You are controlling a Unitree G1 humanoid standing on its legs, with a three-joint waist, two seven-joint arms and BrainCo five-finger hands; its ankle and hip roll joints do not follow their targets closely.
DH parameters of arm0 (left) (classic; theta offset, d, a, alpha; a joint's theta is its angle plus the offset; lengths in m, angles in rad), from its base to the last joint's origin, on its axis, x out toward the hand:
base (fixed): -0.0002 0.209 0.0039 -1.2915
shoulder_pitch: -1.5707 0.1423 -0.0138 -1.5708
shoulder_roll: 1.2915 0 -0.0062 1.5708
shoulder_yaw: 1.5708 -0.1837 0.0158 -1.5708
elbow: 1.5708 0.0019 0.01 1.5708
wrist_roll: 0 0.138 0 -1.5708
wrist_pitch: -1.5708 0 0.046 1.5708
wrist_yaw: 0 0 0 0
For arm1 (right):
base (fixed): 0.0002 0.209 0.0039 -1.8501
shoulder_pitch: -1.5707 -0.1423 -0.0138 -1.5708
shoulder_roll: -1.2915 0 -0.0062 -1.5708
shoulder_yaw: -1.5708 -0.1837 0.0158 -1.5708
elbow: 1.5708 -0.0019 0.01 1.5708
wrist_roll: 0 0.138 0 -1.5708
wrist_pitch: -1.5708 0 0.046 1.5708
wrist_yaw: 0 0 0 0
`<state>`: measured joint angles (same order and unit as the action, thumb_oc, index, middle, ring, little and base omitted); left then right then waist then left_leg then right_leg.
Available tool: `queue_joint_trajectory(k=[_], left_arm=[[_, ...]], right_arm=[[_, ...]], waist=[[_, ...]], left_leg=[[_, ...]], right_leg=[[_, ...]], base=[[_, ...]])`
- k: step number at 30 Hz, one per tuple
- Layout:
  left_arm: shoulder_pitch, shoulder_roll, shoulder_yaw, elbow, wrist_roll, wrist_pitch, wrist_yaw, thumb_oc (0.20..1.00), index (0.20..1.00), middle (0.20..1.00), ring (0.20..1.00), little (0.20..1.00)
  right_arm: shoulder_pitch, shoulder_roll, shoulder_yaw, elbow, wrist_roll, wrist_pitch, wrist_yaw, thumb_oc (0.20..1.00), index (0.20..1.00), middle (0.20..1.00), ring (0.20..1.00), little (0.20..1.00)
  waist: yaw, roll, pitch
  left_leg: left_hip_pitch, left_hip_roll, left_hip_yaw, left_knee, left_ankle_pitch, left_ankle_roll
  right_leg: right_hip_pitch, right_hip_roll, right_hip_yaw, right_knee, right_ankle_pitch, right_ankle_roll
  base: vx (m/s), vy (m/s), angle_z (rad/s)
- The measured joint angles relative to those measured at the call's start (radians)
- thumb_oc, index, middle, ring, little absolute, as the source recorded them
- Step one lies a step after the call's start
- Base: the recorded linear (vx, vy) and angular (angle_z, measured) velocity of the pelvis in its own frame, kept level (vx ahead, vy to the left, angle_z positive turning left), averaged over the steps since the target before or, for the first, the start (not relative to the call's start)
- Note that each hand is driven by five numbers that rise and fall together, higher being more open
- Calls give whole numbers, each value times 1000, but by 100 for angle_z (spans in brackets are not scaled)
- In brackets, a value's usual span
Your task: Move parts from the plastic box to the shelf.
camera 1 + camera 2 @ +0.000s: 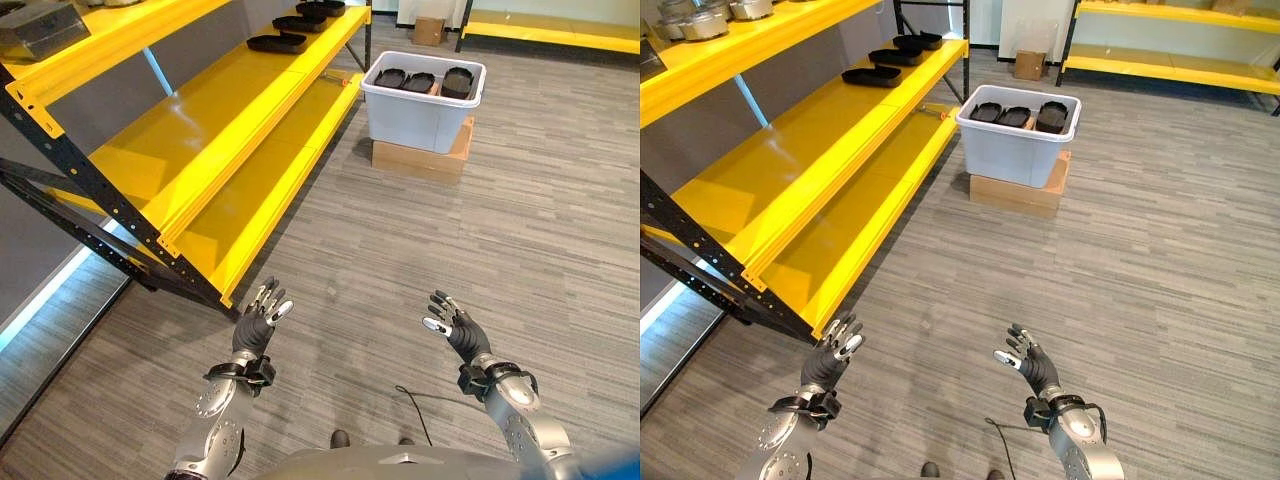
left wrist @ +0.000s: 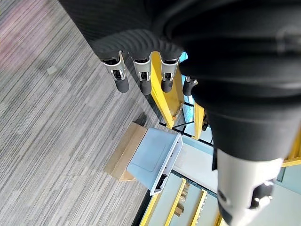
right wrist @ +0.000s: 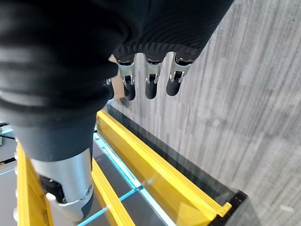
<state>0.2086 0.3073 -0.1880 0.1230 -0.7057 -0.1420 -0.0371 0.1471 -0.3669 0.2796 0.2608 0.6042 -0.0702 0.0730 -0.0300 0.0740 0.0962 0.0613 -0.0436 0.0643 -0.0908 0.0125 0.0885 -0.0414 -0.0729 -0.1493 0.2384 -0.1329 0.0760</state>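
While both the left hand [image 1: 262, 318] and right hand [image 1: 452, 322] hover empty well above the floor with fingers spread, black parts [image 1: 419, 81] sit in the plastic box [image 1: 420, 115] far ahead, right of the yellow shelf [image 1: 215, 120], where more parts [image 1: 277, 43] lie.

Both arms reached forward and low, forearms roughly parallel and well apart. The left hand [image 1: 262, 318] was raised with its palm turned inward toward the other hand, fingers [image 2: 121, 80] straight and slightly spread, holding nothing. The right hand [image 1: 455, 328] mirrored it, palm facing the left one, its fingers [image 3: 150, 85] relaxed and extended, thumb apart, empty.
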Motion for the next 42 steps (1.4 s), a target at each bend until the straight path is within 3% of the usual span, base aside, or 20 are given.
queue_joint_trajectory(k=[3, 5, 7, 10, 12, 13, 17, 18, 19, 22, 25, 28, 29, 30, 31, 32, 34, 35, 39, 42], left_arm=[[-8, 22, -2, 0, 28, 0, 0, 1000, 1000, 1000, 1000, 1000], [-14, 35, -13, 0, 30, 0, 0, 1000, 1000, 1000, 1000, 1000], [-14, 31, -15, 0, 32, 1, 1, 1000, 1000, 1000, 1000, 1000], [-49, 38, -17, 5, 32, 0, -1, 1000, 1000, 1000, 1000, 1000], [-75, 40, -11, 12, 32, 1, -2, 1000, 1000, 1000, 1000, 1000], [-74, 32, -6, 17, 32, 1, -2, 1000, 1000, 1000, 1000, 1000], [-2, -10, -17, 23, 31, 1, -1, 1000, 1000, 1000, 1000, 1000], [0, -16, -26, 30, 31, 1, -1, 1000, 1000, 1000, 1000, 1000], [-4, -21, -27, 29, 30, 1, -5, 1000, 1000, 1000, 1000, 1000], [-8, -17, -26, 28, 29, 1, -6, 1000, 1000, 1000, 1000, 1000], [-23, -3, -18, 27, 29, 0, -6, 1000, 1000, 1000, 1000, 1000], [-59, -1, -16, 25, 26, -1, -5, 1000, 1000, 1000, 1000, 1000], [-83, 9, -24, 20, 20, 0, -5, 1000, 1000, 1000, 1000, 1000], [-80, 16, -20, 19, 18, -1, -4, 1000, 1000, 1000, 1000, 1000], [-66, 42, -17, 22, 18, 0, -1, 1000, 1000, 1000, 1000, 1000], [-52, 45, -17, 23, 18, 0, 0, 1000, 1000, 1000, 1000, 1000], [-28, 46, -20, 20, 18, 0, 0, 1000, 1000, 1000, 1000, 1000], [-16, 43, -18, 21, 18, 0, -1, 1000, 1000, 1000, 1000, 1000], [16, 32, -18, 29, 18, 0, -3, 1000, 1000, 1000, 1000, 1000], [22, 26, -15, 30, 20, 0, -8, 1000, 1000, 1000, 1000, 1000]], right_arm=[[17, 6, 10, 12, 0, 9, 7, 1000, 1000, 1000, 1000, 1000], [7, 6, 10, 14, 0, 9, 6, 1000, 1000, 1000, 1000, 1000], [5, 9, 8, 14, 0, 9, 9, 1000, 1000, 1000, 1000, 1000], [12, 16, 13, 10, 8, 9, 10, 1000, 1000, 1000, 1000, 1000], [11, 40, 10, 10, 10, 9, 6, 1000, 1000, 1000, 1000, 1000], [4, 49, 11, 10, 10, 9, 6, 1000, 1000, 1000, 1000, 1000], [26, 47, 17, 15, 17, 9, 6, 1000, 1000, 1000, 1000, 1000], [19, 41, 17, 15, 34, 9, 4, 1000, 1000, 1000, 1000, 1000], [16, 27, 15, 10, 42, 0, 4, 1000, 1000, 1000, 1000, 1000], [-20, 6, 17, 31, 52, -1, 3, 1000, 1000, 1000, 1000, 1000], [-24, -11, 11, 28, 62, -15, 3, 1000, 1000, 1000, 1000, 1000], [-15, -10, 17, 29, 63, -14, 3, 1000, 1000, 1000, 1000, 1000], [-16, -10, 10, 30, 68, -12, 2, 1000, 1000, 1000, 1000, 1000], [-20, -2, 14, 38, 73, -11, 0, 1000, 1000, 1000, 1000, 1000], [-17, 13, 24, 28, 77, -13, -4, 1000, 1000, 1000, 1000, 1000], [-17, 15, 24, 23, 78, -14, -6, 1000, 1000, 1000, 1000, 1000], [-17, 5, 14, 1, 78, -23, -11, 1000, 1000, 1000, 1000, 1000], [-27, 0, 6, -4, 78, -26, -14, 1000, 1000, 1000, 1000, 1000], [-23, -4, 8, 9, 77, -25, -14, 1000, 1000, 1000, 1000, 1000], [-26, -14, 19, 33, 71, -24, -14, 1000, 1000, 1000, 1000, 1000]], waist=[[-13, -17, 17], [-13, -26, 36], [-10, -10, 51], [-45, -20, 68], [-43, -64, 64], [-37, -72, 63], [-36, -41, -8], [-40, -27, -27], [-49, -28, -42], [-45, -14, -48], [-67, -2, -65], [-63, -38, -64], [-50, -61, -44], [-30, -83, -33], [-11, -140, -19], [-11, -156, -17], [-6, -155, -11], [5, -140, 11], [26, -111, 33], [52, -87, 41]], left_leg=[[27, -39, -22, 9, -18, 43], [28, -56, -20, 34, -22, 50], [25, -59, -18, 38, -42, 78], [28, -46, -22, 46, -75, 53], [29, -61, -22, 65, -116, 31], [41, -63, -26, 69, -137, 23], [166, 3, -60, 34, -198, -33], [172, 36, -77, 66, -215, -60], [172, 51, -75, 99, -202, -83], [169, 105, -72, 238, -191, -104], [151, 147, -76, 399, -138, -184], [-16, 131, -105, 733, -65, -214], [-135, 116, -113, 973, 33, -226], [-156, 110, -94, 995, 9, -216], [-202, 93, -49, 975, -72, -167], [-236, 82, -44, 948, -96, -161], [-352, 65, -47, 913, -114, -152], [-400, 59, -47, 788, -132, -132], [-427, 42, -54, 363, -81, -127], [-386, 14, -141, 96, 3, -135]], right_leg=[[-163, -78, 31, 366, -27, 17], [-225, -115, 40, 488, 27, 31], [-279, -122, 30, 480, 9, 36], [-354, -51, -4, 135, 33, 39], [-318, -62, -182, -298, 85, 70], [-329, -68, -166, -333, 92, 76], [-270, -26, -122, -185, 190, -8], [-243, 1, -122, -184, 245, -49], [-227, 19, -124, -185, 277, -140], [-157, 77, -127, -177, 217, -171], [-92, 139, -114, -158, 128, -211], [-48, 156, -68, -164, 71, -272], [-27, 156, -42, -171, 64, -265], [-9, 152, -14, -173, 63, -267], [38, 123, 6, -197, 60, -268], [54, 113, 9, -200, 63, -264], [86, 104, 11, -222, 52, -252], [99, 101, 20, -234, 52, -242], [156, 102, 42, -278, 41, -218], [227, 108, 82, -305, 18, -187]], base=[[-9, 183, 27], [35, 107, 7], [138, 21, -25], [346, -145, -1], [320, -158, 17], [320, -156, 28], [353, -189, 22], [340, -208, 37], [512, -300, 30], [349, -207, -14], [293, -201, -27], [335, -320, -28], [130, -118, -31], [179, -134, -42], [84, -40, -43], [140, -15, -22], [148, 7, -16], [164, 26, -30], [199, 40, -19], [216, 59, -22]])
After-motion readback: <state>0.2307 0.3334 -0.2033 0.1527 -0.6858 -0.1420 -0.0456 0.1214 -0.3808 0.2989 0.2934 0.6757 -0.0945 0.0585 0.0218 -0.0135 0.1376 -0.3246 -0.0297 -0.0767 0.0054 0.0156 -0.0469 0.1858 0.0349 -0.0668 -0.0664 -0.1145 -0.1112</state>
